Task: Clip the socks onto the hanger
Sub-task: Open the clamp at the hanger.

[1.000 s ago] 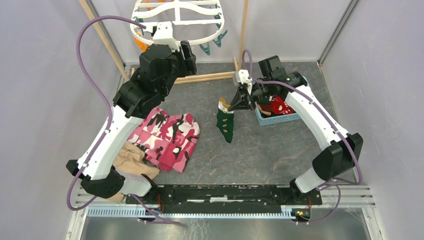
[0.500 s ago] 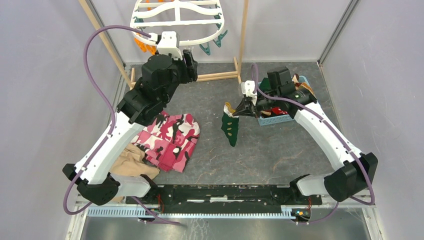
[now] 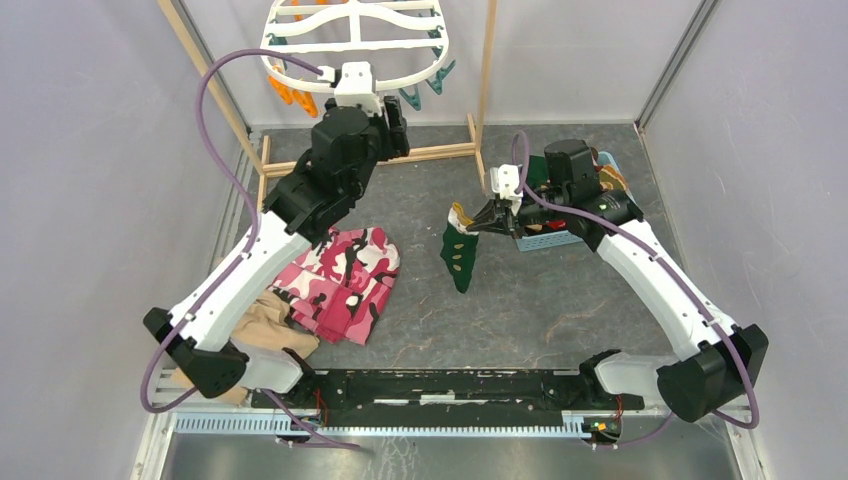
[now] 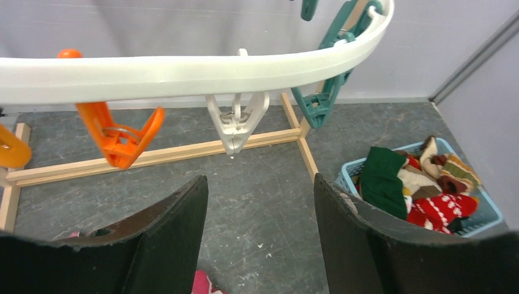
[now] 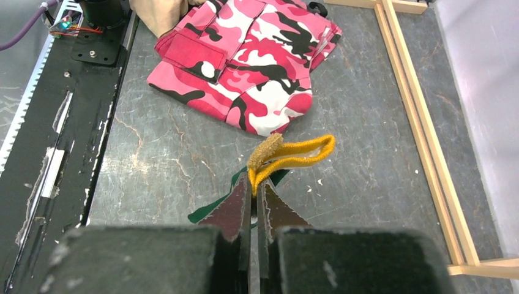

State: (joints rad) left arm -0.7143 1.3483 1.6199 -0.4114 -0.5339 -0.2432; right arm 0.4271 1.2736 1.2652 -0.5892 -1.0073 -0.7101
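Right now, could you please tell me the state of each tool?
Left tool: open, holding nothing.
Right tool: shut on the dark green sock.

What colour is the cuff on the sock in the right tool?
Mustard yellow cuff on a dark green sock; clearest in the right wrist view.

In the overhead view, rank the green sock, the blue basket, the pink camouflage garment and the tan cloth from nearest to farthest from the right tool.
1. green sock, pinched in the right tool.
2. blue basket, just right of it.
3. pink camouflage garment, left of centre.
4. tan cloth, near-left corner.
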